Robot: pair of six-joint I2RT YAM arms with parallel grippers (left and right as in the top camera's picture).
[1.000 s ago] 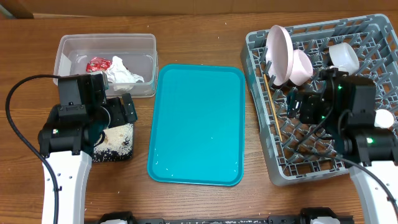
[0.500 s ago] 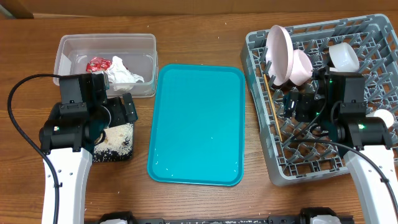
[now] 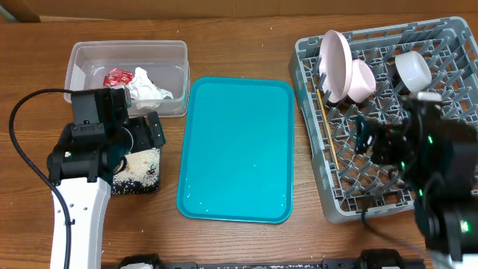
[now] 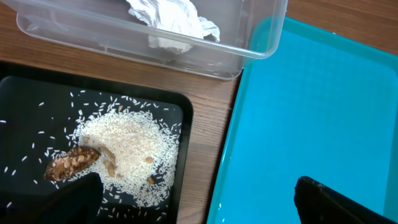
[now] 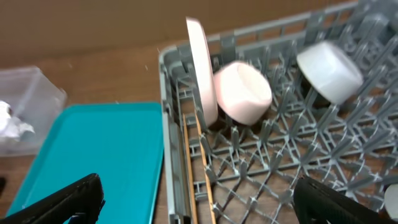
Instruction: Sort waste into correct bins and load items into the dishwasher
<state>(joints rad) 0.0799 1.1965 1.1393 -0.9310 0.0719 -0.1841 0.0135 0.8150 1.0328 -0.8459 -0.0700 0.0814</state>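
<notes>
Btwn black tray (image 4: 37, 93) & rack (image 3: 311, 127) lies teal tray (image 3: 235, 149), gap each side

In the overhead view the 9 o'clock part of the shallow black rectangular tray (image 3: 148, 188) is hidden under the left arm (image 3: 89, 146), and the blurred right arm (image 3: 426, 149) is laid over the 4 o'clock part of the large square grey plastic dish rack (image 3: 328, 198), which is cut off at 3 o'clock.
</notes>
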